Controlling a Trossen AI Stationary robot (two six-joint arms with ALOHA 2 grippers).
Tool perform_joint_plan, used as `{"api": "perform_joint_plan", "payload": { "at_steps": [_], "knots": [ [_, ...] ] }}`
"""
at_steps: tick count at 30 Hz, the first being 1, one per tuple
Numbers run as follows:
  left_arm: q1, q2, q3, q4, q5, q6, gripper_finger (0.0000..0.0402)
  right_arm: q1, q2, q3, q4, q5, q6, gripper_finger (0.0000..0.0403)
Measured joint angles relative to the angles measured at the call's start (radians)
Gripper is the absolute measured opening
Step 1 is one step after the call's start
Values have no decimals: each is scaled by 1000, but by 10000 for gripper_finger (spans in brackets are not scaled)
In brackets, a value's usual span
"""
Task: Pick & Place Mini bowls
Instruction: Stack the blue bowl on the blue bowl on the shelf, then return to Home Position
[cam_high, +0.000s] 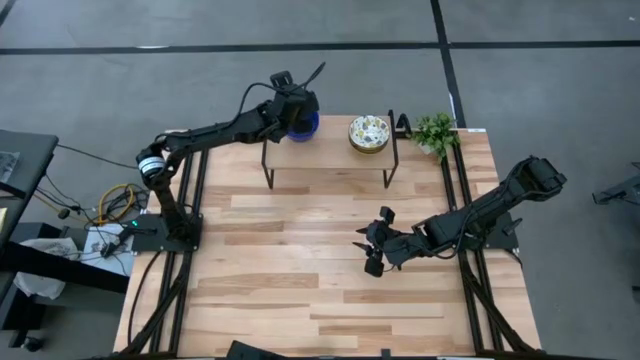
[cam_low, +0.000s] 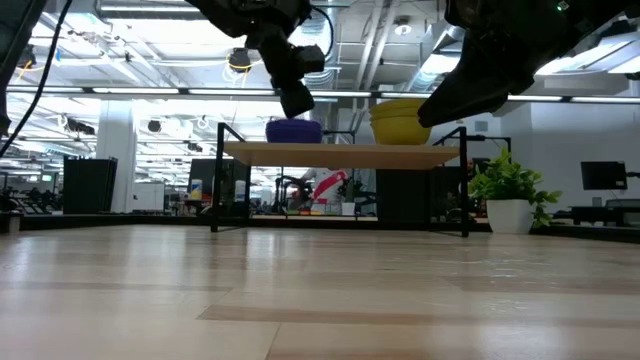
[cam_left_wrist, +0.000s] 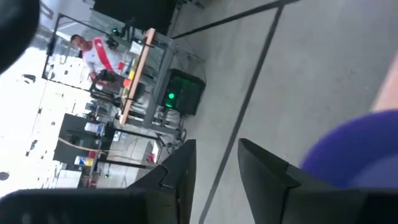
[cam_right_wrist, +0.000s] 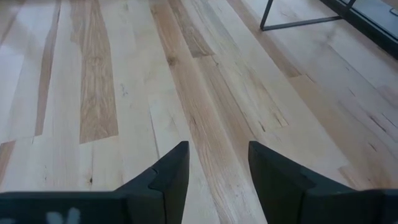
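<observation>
Blue mini bowls (cam_high: 305, 127) sit stacked on the left part of a small raised shelf (cam_high: 330, 152) at the table's far edge. They show as a blue stack (cam_low: 294, 130) in the low view. A stack of speckled bowls (cam_high: 369, 133) stands on the shelf's right part. My left gripper (cam_high: 296, 108) hovers just above the blue stack, nearly shut, with the blue rim (cam_left_wrist: 354, 149) beside one finger in the left wrist view. My right gripper (cam_high: 370, 243) is open above bare table at centre right, holding nothing (cam_right_wrist: 217, 168).
A small green potted plant (cam_high: 435, 132) stands at the shelf's right end, near the table's far right corner. The shelf rests on thin black metal legs (cam_high: 267, 165). Bare wooden table (cam_high: 290, 260) stretches from the shelf to the near edge. A person (cam_left_wrist: 99, 53) shows far off in the room.
</observation>
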Motion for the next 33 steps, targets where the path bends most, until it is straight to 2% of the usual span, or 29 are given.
{"api": "perform_joint_plan", "payload": {
  "at_steps": [10, 14, 17, 19, 20, 22, 24, 26, 28, 31, 33],
  "knots": [
    [-7, -12, -26, 28, -2, 50, 102, 0, 0, 0, 0, 0, 0, 153],
    [-24, -60, -27, 38, -28, 78, 102, 0, 0, 0, 0, 0, 0, 153],
    [-62, -116, -27, 9, -70, -7, 102, 0, 0, 0, -1, 0, 0, 155],
    [-108, -175, -27, -114, -57, -133, 102, 5, 0, 0, -1, -7, 0, 156],
    [-134, -206, -27, -198, -17, -211, 102, 13, 0, 0, -1, -12, -1, 157],
    [-176, -278, -52, -336, 153, -390, 102, 39, -3, 0, -3, -7, -8, 157],
    [-209, -366, -133, -380, 397, -527, 102, 67, -22, 0, -14, 30, -7, 157],
    [-245, -457, -251, -354, 593, -602, 102, 95, -54, 0, -14, 74, -17, 155],
    [-288, -546, -390, -290, 674, -672, 102, 127, -89, 0, -14, 109, -48, 154],
    [-365, -681, -620, -112, 692, -788, 101, 179, -137, 1, 15, 142, -116, 153],
    [-429, -761, -783, 76, 688, -856, 101, 217, -157, 1, 52, 145, -179, 153]
  ]
}}
